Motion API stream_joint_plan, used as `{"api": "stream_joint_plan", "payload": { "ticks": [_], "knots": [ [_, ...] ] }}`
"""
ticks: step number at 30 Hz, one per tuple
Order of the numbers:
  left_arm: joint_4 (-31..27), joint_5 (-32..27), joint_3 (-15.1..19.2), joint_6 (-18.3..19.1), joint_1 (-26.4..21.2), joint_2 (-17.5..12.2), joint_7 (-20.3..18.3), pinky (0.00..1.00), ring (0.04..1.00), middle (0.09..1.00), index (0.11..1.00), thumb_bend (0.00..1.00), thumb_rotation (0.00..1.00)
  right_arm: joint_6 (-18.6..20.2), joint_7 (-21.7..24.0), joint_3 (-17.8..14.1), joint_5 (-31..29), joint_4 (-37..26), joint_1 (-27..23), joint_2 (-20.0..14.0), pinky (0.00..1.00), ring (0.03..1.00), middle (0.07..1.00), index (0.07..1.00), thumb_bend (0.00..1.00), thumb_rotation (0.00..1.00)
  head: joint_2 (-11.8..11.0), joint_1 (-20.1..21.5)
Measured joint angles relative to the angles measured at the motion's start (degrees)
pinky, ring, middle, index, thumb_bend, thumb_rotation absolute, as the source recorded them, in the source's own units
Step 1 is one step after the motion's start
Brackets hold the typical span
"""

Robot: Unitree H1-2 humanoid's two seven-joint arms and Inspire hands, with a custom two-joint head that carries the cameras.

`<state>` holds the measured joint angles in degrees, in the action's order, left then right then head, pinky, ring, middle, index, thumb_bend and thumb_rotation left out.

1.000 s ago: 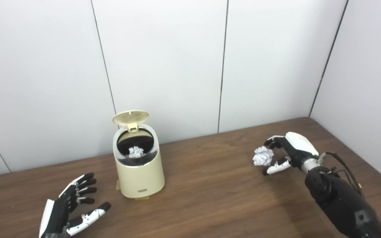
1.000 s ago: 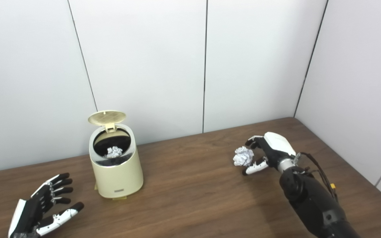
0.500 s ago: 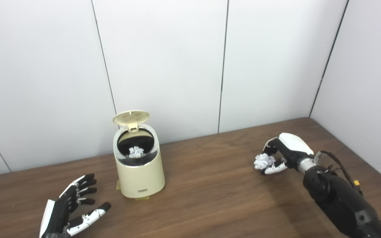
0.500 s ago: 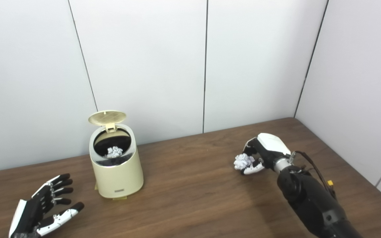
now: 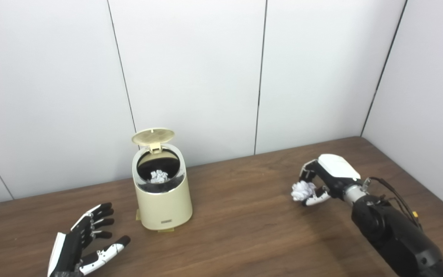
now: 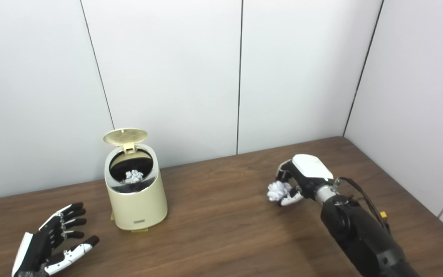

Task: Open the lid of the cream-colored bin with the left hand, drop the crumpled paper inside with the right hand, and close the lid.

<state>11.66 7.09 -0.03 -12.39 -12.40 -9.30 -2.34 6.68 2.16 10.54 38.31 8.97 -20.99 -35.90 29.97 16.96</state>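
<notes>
White wall panels backed a brown wooden table (image 5: 237, 227). At four o'clock, the right hand (image 5: 323, 179) had its fingers curled around the crumpled paper (image 5: 300, 190), holding it just above the wood. Well apart at nine o'clock stood the cream-colored bin (image 5: 162, 192), its lid (image 5: 153, 135) raised, another paper ball (image 5: 158, 176) inside. At seven o'clock the left hand (image 5: 83, 246) lay spread, empty.

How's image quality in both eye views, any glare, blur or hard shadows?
Left eye view: even, soft light, no hard shadows; a faint sheen on the bin rim; the right hand and crumpled paper slightly soft. Right eye view: same, with the bin's inside dark.
</notes>
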Motion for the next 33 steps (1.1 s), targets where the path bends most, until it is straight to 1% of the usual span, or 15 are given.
{"api": "stream_joint_plan", "payload": {
  "ticks": [1,4,8,9,12,13,16,19,20,23,28,30,33],
  "knots": [
    [-0.01,-0.03,-0.08,0.0,-0.01,0.05,0.0,0.61,0.74,0.796,0.833,0.7,0.09,-0.22,0.1,0.04,0.59,-1.52,-0.12,0.08,0.93,0.663,0.493,0.48,0.53,0.0,0.0,-0.09],
    [-0.03,0.04,-0.21,0.0,-0.03,0.08,0.02,0.62,0.746,0.798,0.833,0.7,0.09,0.01,1.23,0.16,2.25,-7.24,-0.99,1.06,0.99,0.681,0.483,0.487,0.53,0.0,-0.09,-0.97],
    [0.05,0.07,-0.4,-0.01,-0.22,0.44,0.06,0.63,0.741,0.789,0.83,0.71,0.08,0.76,3.2,0.2,2.73,-12.0,-3.07,4.09,1.0,0.682,0.478,0.491,0.53,0.0,-0.18,-2.2],
    [0.11,0.03,-0.42,-0.01,-0.3,0.57,0.07,0.62,0.736,0.785,0.828,0.71,0.09,1.07,3.58,0.21,2.89,-12.61,-3.42,4.85,1.0,0.696,0.477,0.492,0.53,0.0,-0.26,-2.63],
    [0.24,0.03,-0.55,-0.11,-0.43,0.95,0.08,0.63,0.737,0.782,0.831,0.71,0.1,2.23,5.15,0.3,3.62,-13.5,-4.74,7.12,1.0,0.75,0.484,0.485,0.53,0.01,-0.53,-4.04],
    [0.24,0.07,-0.61,-0.14,-0.44,1.08,0.11,0.63,0.741,0.784,0.832,0.71,0.1,2.51,5.47,0.31,3.73,-13.74,-4.95,7.72,1.0,0.747,0.481,0.488,0.53,0.01,-0.53,-4.74],
    [0.23,0.14,-0.68,-0.16,-0.42,1.26,0.23,0.64,0.743,0.782,0.827,0.71,0.09,3.31,7.23,0.54,3.97,-14.74,-6.08,9.22,1.0,0.693,0.471,0.5,0.53,0.01,-0.53,-6.24],
    [0.23,0.53,-0.89,-0.13,-0.45,1.49,0.68,0.66,0.75,0.784,0.828,0.72,0.11,3.76,7.45,0.72,4.58,-14.98,-7.21,10.79,1.0,0.69,0.479,0.49,0.53,0.0,-0.53,-6.86],
    [0.23,0.57,-1.01,-0.13,-0.46,1.53,0.89,0.66,0.748,0.782,0.826,0.72,0.12,3.86,7.45,0.78,4.71,-14.96,-7.68,11.5,1.0,0.686,0.479,0.49,0.53,0.0,-0.53,-7.81],
    [0.24,1.21,-1.52,-0.13,-0.56,1.91,1.93,0.63,0.731,0.768,0.817,0.72,0.11,3.81,7.44,1.56,4.85,-14.8,-9.0,13.4,1.0,0.662,0.473,0.495,0.53,0.0,-0.7,-8.96],
    [0.25,2.2,-2.56,-0.13,-0.88,2.85,2.57,0.64,0.728,0.761,0.814,0.72,0.1,3.72,7.61,2.75,4.62,-14.35,-11.08,16.58,1.0,0.671,0.461,0.51,0.53,0.0,-0.79,-10.37],
    [0.25,2.18,-2.69,-0.13,-0.88,3.14,2.57,0.64,0.74,0.768,0.819,0.71,0.09,3.73,7.8,2.73,3.57,-14.21,-11.81,17.68,1.0,0.681,0.453,0.52,0.53,0.0,-0.79,-10.81],
    [0.25,2.16,-2.89,-0.12,-0.89,3.48,2.57,0.64,0.747,0.778,0.825,0.71,0.11,3.62,7.66,2.68,2.08,-13.5,-12.65,19.11,1.0,0.678,0.451,0.522,0.53,0.0,-0.88,-11.51]
  ]
}}
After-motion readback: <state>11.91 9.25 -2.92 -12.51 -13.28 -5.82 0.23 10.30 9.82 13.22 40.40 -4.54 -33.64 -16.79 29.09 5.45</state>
